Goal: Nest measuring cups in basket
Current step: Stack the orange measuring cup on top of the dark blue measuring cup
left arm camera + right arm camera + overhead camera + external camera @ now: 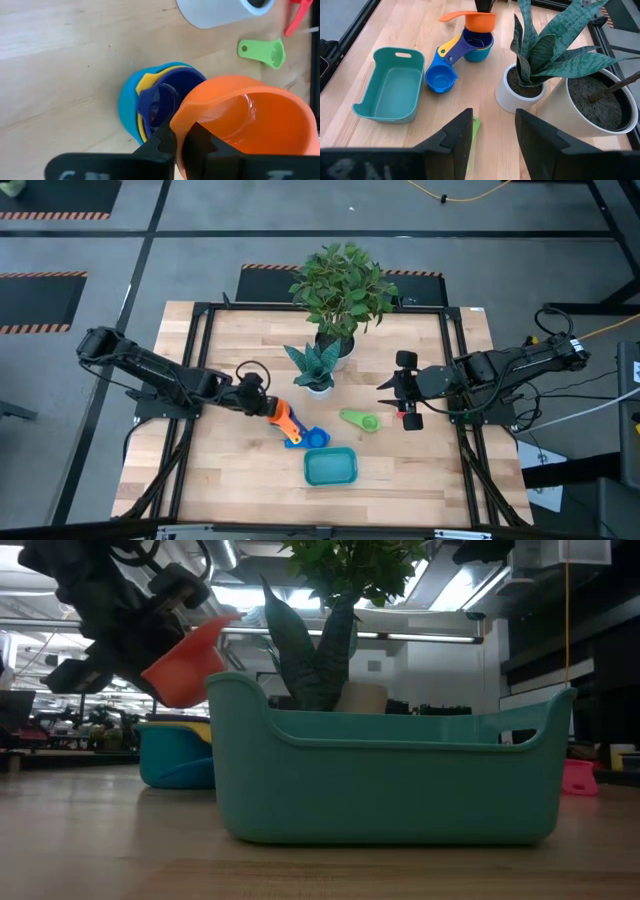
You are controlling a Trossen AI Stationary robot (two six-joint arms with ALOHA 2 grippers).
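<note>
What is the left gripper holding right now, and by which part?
The left gripper holds the orange measuring cup by its rim, above the nested cups. The right gripper is open, holding nothing.

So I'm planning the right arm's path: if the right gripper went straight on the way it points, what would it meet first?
Probably the green measuring cup, just ahead of the open right gripper. It may pass above it; height is unclear.

Light wood table [230,480]. Teal basket [330,467] and nested blue/yellow cups [472,47] sit just under and beside the left claw [272,412] — green cup [360,420] beside the right claw [405,390]. Two white plant pots [520,95] between the claws.
</note>
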